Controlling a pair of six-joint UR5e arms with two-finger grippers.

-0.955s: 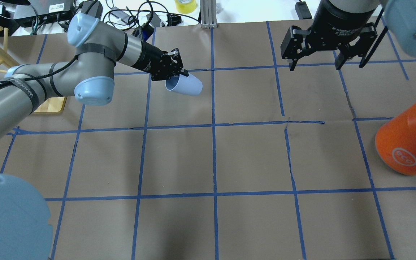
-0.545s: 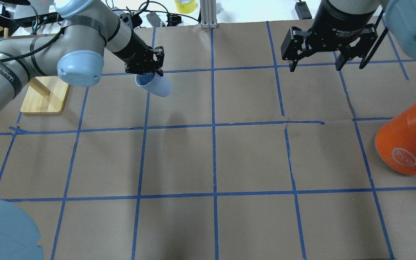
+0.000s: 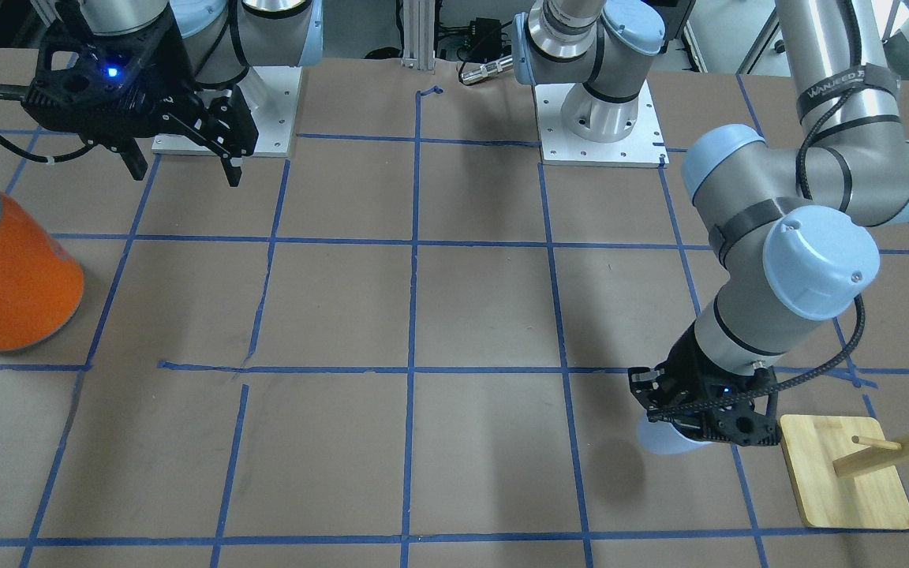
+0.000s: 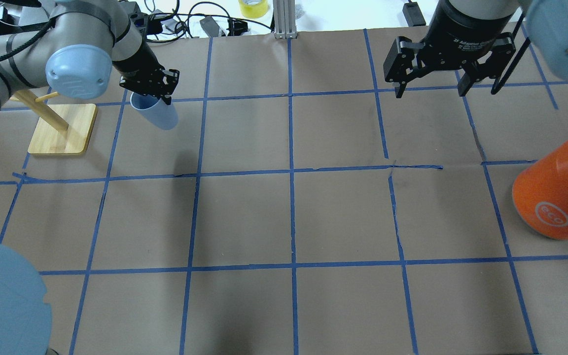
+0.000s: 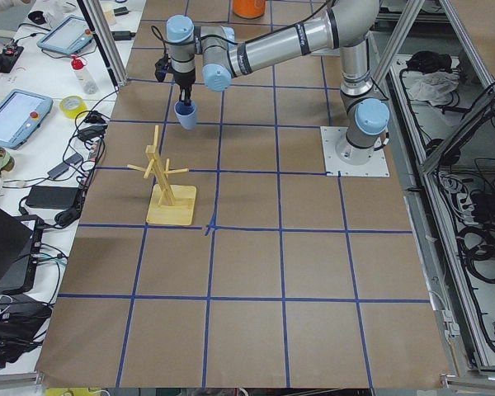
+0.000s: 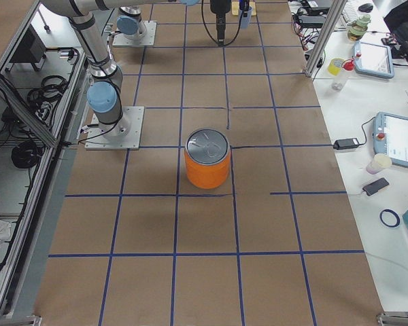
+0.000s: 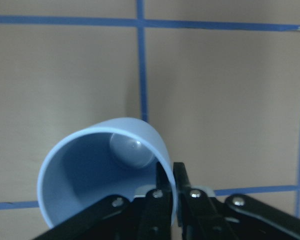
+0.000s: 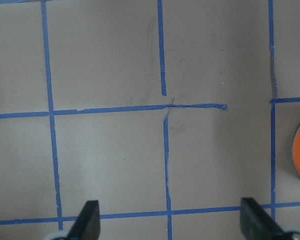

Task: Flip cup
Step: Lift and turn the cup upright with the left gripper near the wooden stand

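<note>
The cup (image 4: 159, 113), a small pale lavender-blue tumbler, hangs above the table at the far left, tilted with its mouth up. My left gripper (image 4: 158, 98) is shut on its rim, one finger inside and one outside. The left wrist view looks into the cup (image 7: 97, 170), with the gripper (image 7: 169, 192) pinching its wall. The front view shows the cup (image 3: 660, 439) under the left gripper (image 3: 699, 430). The cup also shows in the left view (image 5: 185, 116). My right gripper (image 4: 431, 91) is open and empty above the far right; the right wrist view (image 8: 171, 222) shows only table between its fingers.
A wooden peg stand (image 4: 62, 129) sits on its base just left of the cup, right of it in the front view (image 3: 845, 473). A big orange can (image 4: 555, 197) with a silver top stands at the right edge. Cables and a tape roll (image 4: 253, 7) lie beyond the far edge.
My left arm has swung left with the cup, from near the middle to beside the wooden stand, and the cup has turned from lying sideways to more upright. The right arm has not moved.
</note>
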